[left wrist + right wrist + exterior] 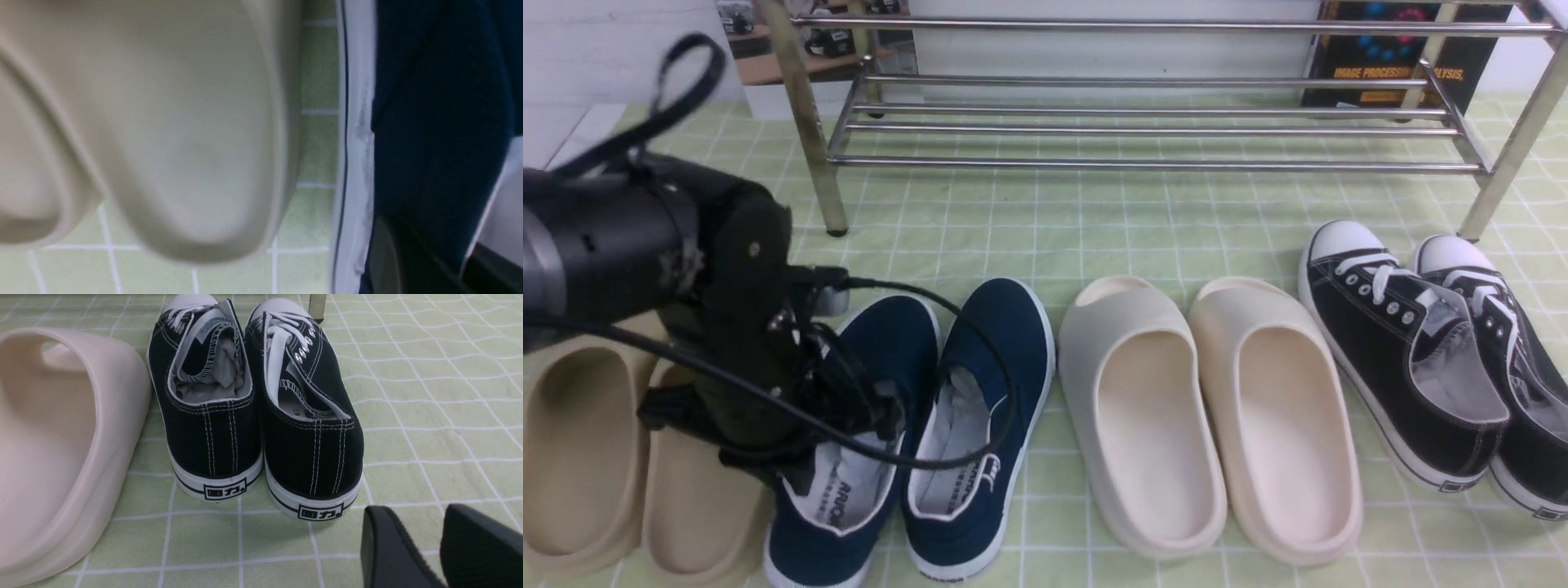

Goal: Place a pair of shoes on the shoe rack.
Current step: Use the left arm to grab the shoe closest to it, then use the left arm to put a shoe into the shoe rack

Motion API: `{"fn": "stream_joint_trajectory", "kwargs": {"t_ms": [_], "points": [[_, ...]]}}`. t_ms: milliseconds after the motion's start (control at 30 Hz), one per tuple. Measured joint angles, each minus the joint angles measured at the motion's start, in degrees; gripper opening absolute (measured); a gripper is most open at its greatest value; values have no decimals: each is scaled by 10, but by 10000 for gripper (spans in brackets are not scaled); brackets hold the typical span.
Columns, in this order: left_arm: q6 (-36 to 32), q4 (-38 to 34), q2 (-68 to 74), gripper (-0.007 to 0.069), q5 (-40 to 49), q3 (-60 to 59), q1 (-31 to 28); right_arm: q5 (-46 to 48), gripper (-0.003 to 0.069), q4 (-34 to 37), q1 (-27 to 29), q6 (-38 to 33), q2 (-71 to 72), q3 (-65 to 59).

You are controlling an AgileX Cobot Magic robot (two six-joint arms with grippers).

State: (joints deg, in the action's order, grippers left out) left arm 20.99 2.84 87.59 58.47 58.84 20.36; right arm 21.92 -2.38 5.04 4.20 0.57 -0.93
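Two navy slip-on shoes stand side by side on the green checked cloth, toes toward the shoe rack point(1143, 163), a chrome tube rack at the back. My left gripper point(849, 429) is down at the left navy shoe point(894, 343), reaching into its opening from the outer side. In the left wrist view one finger point(386, 253) lies outside the navy side wall point(433, 134) and the other finger point(494, 269) inside on the lining, shut on that wall. The right navy shoe point(1001, 351) is untouched. My right gripper point(412, 522) hovers open over bare cloth behind the black sneakers.
Beige slides point(588, 457) lie left of the navy shoes, close against the held one point(184, 143). Cream slides point(1201, 416) sit in the middle and black lace-up sneakers point(1421, 359) at the right point(253, 416). A rack leg point(809, 131) stands ahead of the left arm.
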Motion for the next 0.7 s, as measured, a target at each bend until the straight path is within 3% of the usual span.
{"fn": "stream_joint_trajectory", "kwargs": {"t_ms": [300,500,700], "points": [[-11,-2,-49,12,38,156,0,0,239,0,0,0,0,0],[-11,-4,16,12,49,245,-1,0,239,0,0,0,0,0],[-13,-58,127,12,52,332,-32,0,239,0,0,0,0,0]]}}
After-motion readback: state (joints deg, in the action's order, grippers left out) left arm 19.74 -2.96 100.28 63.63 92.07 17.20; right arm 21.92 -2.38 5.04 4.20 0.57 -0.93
